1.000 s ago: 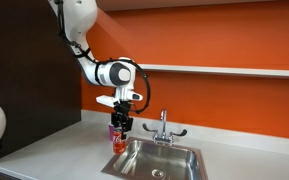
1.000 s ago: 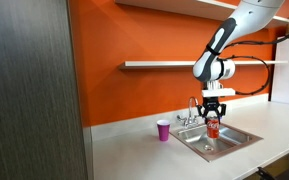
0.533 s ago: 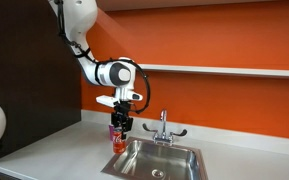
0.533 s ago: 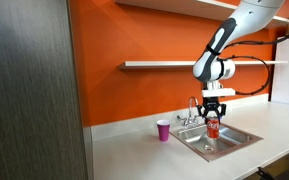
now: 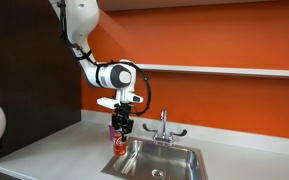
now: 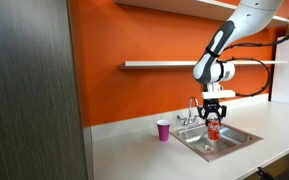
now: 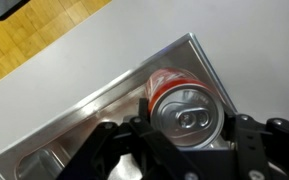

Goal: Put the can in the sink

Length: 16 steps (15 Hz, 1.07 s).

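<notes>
My gripper (image 5: pixel 120 127) is shut on the red can (image 5: pixel 119 139) and holds it upright just above the near-left corner of the steel sink (image 5: pixel 174 162). In an exterior view the can (image 6: pixel 213 127) hangs over the sink basin (image 6: pixel 224 140), in front of the chrome faucet (image 6: pixel 193 108). In the wrist view the can's silvery top (image 7: pixel 187 116) sits between my fingers (image 7: pixel 189 135), with the sink rim (image 7: pixel 94 100) below it.
A pink cup (image 6: pixel 163 130) stands on the white counter beside the sink; it is mostly hidden behind the can in an exterior view (image 5: pixel 112 130). A shelf (image 6: pixel 154 65) runs along the orange wall above. A dark cabinet (image 6: pixel 29 90) stands beside the counter.
The can has sunk slightly lower toward the sink; otherwise nothing has visibly changed.
</notes>
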Tool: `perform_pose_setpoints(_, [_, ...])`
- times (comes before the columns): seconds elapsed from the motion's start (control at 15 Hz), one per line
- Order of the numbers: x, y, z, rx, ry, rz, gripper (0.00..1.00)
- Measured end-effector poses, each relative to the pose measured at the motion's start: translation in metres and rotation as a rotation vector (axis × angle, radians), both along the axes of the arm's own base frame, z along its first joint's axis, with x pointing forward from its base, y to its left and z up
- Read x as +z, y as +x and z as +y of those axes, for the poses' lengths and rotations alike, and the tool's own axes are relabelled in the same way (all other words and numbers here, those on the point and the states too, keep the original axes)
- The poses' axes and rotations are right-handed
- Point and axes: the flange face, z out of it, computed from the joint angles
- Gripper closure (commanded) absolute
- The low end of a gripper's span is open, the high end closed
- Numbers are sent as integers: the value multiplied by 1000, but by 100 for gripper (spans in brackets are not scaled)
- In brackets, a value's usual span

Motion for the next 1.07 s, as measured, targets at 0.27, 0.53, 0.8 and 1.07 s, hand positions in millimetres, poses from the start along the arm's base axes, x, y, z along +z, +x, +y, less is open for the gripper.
perform_pose_setpoints(0.27, [-9, 10, -7, -5, -9, -8, 62])
perform_pose_setpoints(0.53, [-19, 27, -13, -1, -18, -19, 62])
perform_pose_setpoints(0.8, [-33, 44, -24, -12, -15, -28, 62])
perform_pose_setpoints(1.07, [-50, 57, -37, -32, 0, -29, 62])
